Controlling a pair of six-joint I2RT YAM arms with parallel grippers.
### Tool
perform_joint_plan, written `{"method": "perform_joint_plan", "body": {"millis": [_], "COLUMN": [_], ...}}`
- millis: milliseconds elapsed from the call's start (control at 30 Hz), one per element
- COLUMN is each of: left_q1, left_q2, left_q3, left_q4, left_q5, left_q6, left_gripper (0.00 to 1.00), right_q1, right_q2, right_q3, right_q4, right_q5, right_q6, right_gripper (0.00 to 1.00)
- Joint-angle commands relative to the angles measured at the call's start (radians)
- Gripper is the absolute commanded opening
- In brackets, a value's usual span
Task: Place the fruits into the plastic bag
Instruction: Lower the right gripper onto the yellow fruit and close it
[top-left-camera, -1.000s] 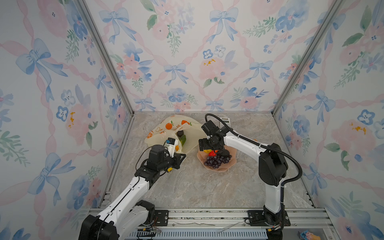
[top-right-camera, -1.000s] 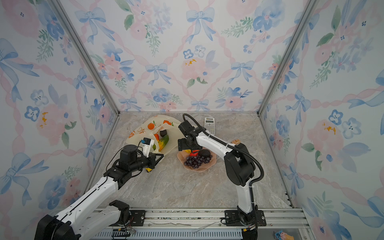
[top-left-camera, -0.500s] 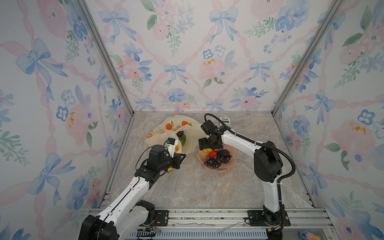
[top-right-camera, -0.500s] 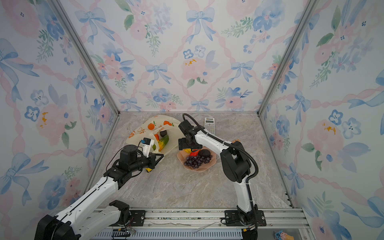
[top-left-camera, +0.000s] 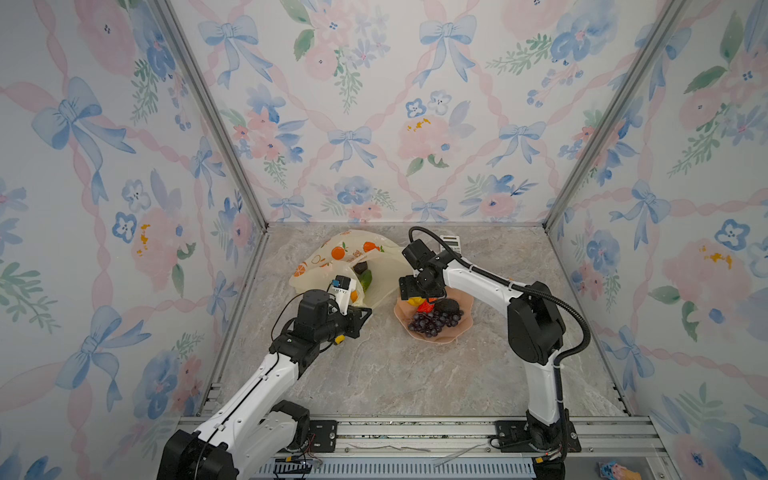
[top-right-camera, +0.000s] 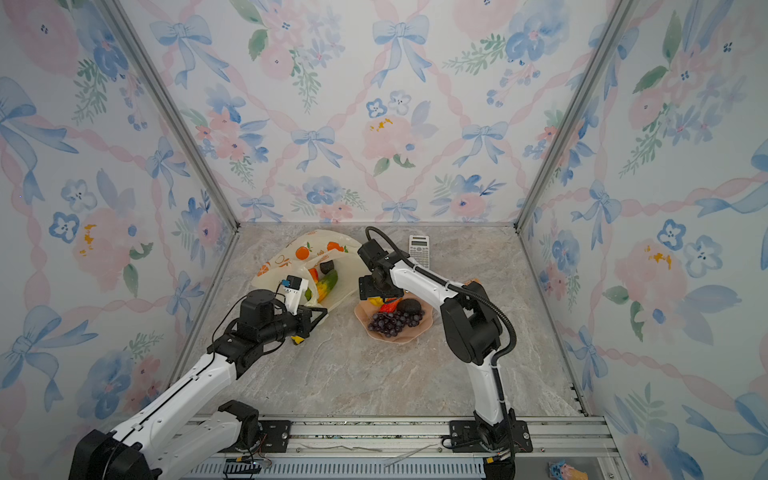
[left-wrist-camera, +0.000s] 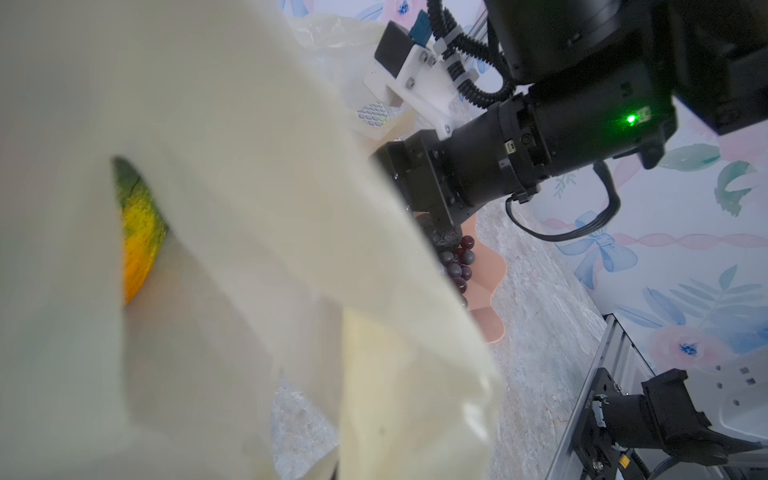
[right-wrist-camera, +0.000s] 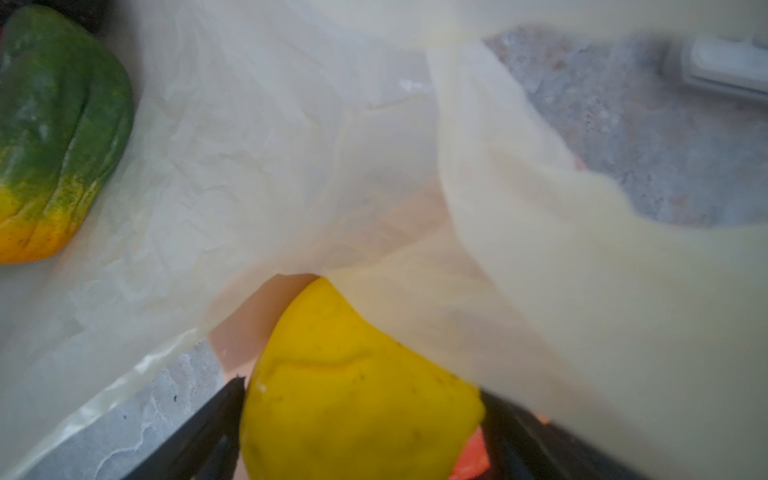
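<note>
With the plastic bag (top-left-camera: 382, 270), papaya (right-wrist-camera: 54, 137) inside, pinched in the closed left gripper (top-left-camera: 363, 315), a yellow fruit (right-wrist-camera: 353, 415) on the pink plate (top-left-camera: 457, 330) is flanked by wide-set jaws of the right gripper (right-wrist-camera: 361, 388), hold unclear.

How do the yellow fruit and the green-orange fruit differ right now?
The yellow fruit is plain yellow and rounded; the green-orange fruit fades green to orange and is longer. The yellow fruit sits on the plate between the fingers of the right pincer; the green-orange fruit lies in the bag. Both are glossy.

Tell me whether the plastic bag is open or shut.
Open. The plastic bag gapes in both top views, showing an orange-green fruit and a dark avocado inside.
</note>
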Motion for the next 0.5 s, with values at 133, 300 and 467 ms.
{"method": "perform_joint_plan", "body": {"millis": [133, 300, 467], "left_q1": [0.004, 0.004, 0.003], "left_q2": [-0.018, -0.019, -0.02], "left_q3": [0.024, 0.024, 0.024], "left_q4": [-0.011, -0.011, -0.011], "left_q5": [0.0, 0.0, 0.003], "left_q6": [0.02, 0.018, 0.018], "left_gripper": [0.0, 0.0, 0.0], "right_q1": [-0.01, -0.01, -0.011], "right_q2": [-0.005, -0.028, -0.063], "right_q3": [0.0, -0.006, -0.021], "right_q4": [-0.012, -0.017, -0.02], "right_q5": [0.0, 0.005, 0.012], "right_q6": [0.001, 0.002, 0.003], "right_gripper": [0.71, 0.67, 0.65]}}
